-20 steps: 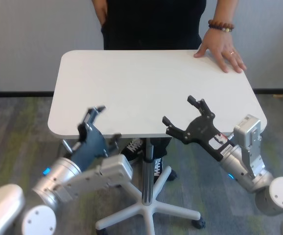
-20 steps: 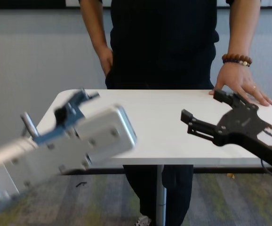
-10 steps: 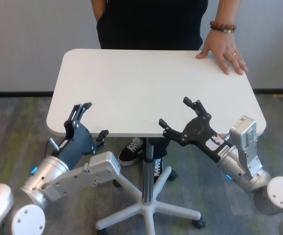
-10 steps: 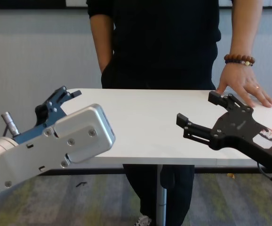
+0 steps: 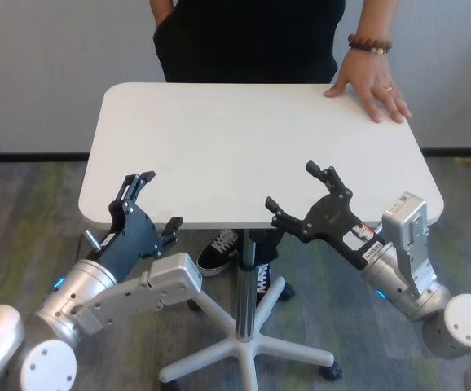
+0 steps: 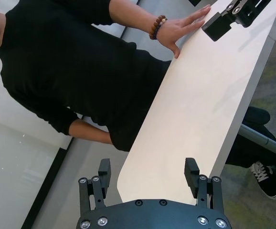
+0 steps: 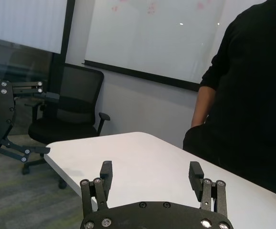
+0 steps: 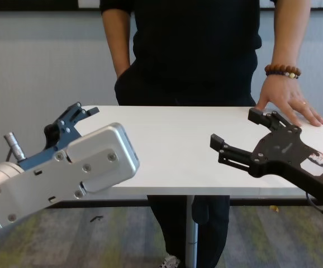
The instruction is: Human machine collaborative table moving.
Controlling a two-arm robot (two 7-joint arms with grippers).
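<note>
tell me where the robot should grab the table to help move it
Grip the table by its thin near edge, coming in level from the robot's side. The left gripper and right gripper are both open at that edge, apart on either side of the centre post; the person's hand rests on the far corner.

Both arms are stretched forward and angled up. The left hand (image 5: pixel 149 201) has its fingers spread wide with nothing between them. The right hand (image 5: pixel 298 194) looks the same, wide open and empty, wrist tilted so the palm faces inward.
</note>
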